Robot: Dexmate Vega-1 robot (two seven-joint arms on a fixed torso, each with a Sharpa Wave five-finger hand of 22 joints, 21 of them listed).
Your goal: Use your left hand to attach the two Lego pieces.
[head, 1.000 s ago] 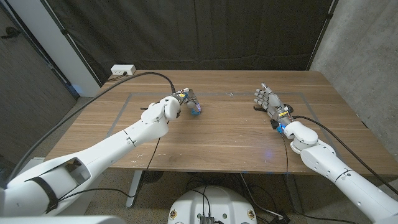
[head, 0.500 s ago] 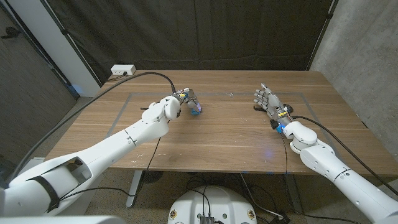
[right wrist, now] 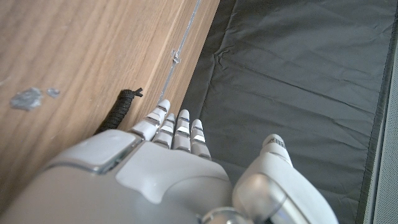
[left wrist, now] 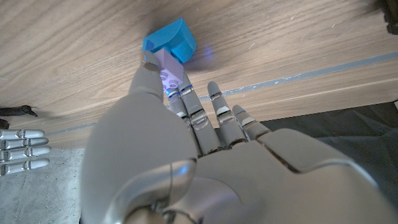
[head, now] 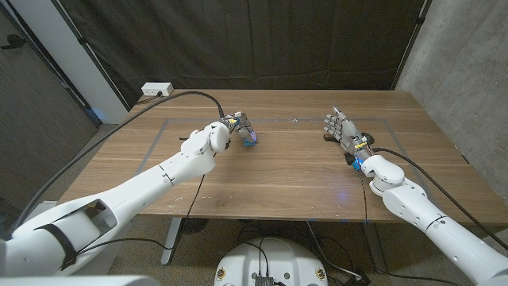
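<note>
A blue Lego piece (head: 250,141) lies on the wooden table (head: 278,171), left of the middle. My left hand (head: 235,127) reaches over it from the near-left side. In the left wrist view a lilac Lego piece (left wrist: 169,70) sits against the blue Lego piece (left wrist: 171,40), and my left hand (left wrist: 186,137) pinches the lilac piece between the thumb and a fingertip. Whether the two pieces are joined I cannot tell. My right hand (head: 343,129) hovers above the table at the right, fingers straight and apart, holding nothing; the right wrist view shows the right hand (right wrist: 168,149) beside the table's far edge.
A short black cord (right wrist: 118,109) lies just beyond my right hand's fingertips. A white power strip (head: 156,89) sits at the table's far left corner. A thin taped line (head: 167,123) marks a rectangle on the tabletop. Black curtain hangs behind the table.
</note>
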